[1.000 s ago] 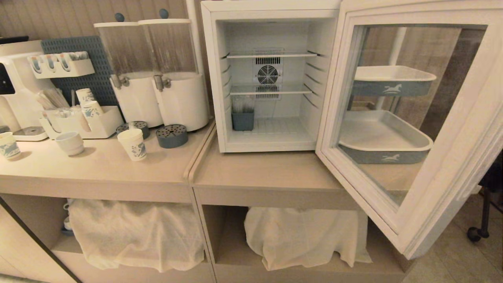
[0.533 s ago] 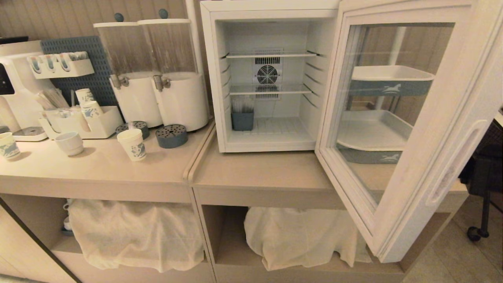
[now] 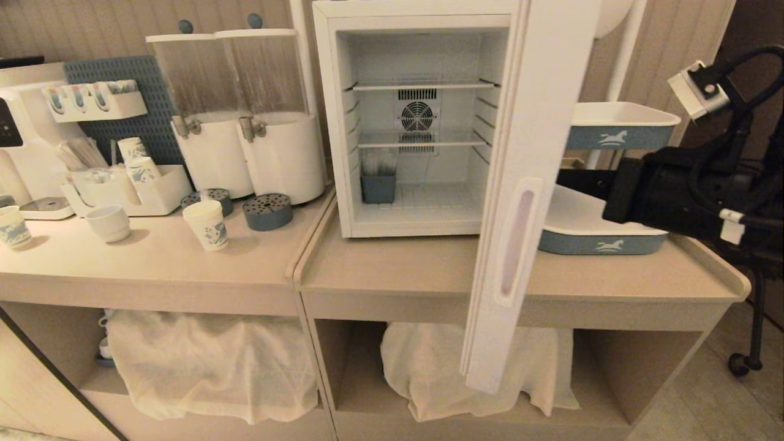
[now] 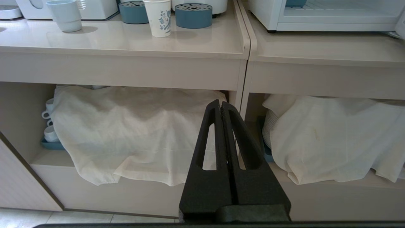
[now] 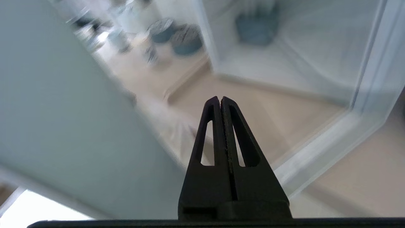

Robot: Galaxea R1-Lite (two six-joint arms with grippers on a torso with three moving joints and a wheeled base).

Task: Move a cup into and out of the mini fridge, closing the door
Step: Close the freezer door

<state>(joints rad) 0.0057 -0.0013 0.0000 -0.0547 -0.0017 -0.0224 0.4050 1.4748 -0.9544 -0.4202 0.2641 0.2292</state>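
Note:
The cup [image 3: 206, 225], tall white paper with small blue print, stands on the left counter, also seen in the left wrist view [image 4: 157, 17]. The mini fridge [image 3: 331, 122] stands open on the right counter. Its door [image 3: 533, 153] is swung about halfway, edge-on to me, with the long recessed handle [image 3: 514, 245] facing me. My right arm [image 3: 674, 190] reaches in from the right behind the door, which hides its fingertips. In the right wrist view the right gripper [image 5: 220, 98] is shut and empty, close to the door's glass. The left gripper [image 4: 220, 103] is shut and empty, parked low before the cloth-covered shelves.
Near the cup are a squat white ceramic cup [image 3: 109, 222], a shorter patterned paper cup [image 3: 13, 226], two drink dispensers [image 3: 245, 116] and grey round lids [image 3: 267, 211]. A small blue-grey holder [image 3: 378, 187] sits inside the fridge. Stacked white trays [image 3: 612, 131] stand right of the fridge.
The door has swung from wide open towards the fridge and now stands edge-on. My right arm has come into the head view behind it. The left arm has not moved.

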